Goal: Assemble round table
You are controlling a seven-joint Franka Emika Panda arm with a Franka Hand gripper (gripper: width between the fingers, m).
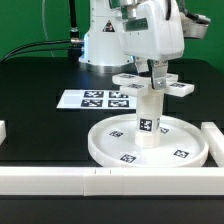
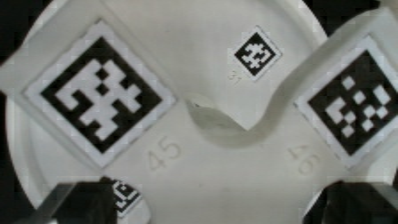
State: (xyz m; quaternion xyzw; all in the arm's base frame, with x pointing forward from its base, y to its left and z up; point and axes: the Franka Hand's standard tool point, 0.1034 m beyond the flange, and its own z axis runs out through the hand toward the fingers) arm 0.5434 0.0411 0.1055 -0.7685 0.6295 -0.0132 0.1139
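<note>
The round rimmed disc (image 1: 104,150) lies flat on the black surface (image 1: 38,128), and all it holds inside its rim is the short cylinder leg (image 1: 149,120), upright at the disc's centre, a placing that appears meant to make the disc a steady base for building upward. Directly above the disc's centre, the cross-shaped foot (image 1: 131,82) sits level on top of the leg, and the Panda's pincer (image 1: 155,75) straddles the foot's middle from above, apparently to seat or turn it. Whether the fingers actually press on the foot cannot be told from either view.
</note>
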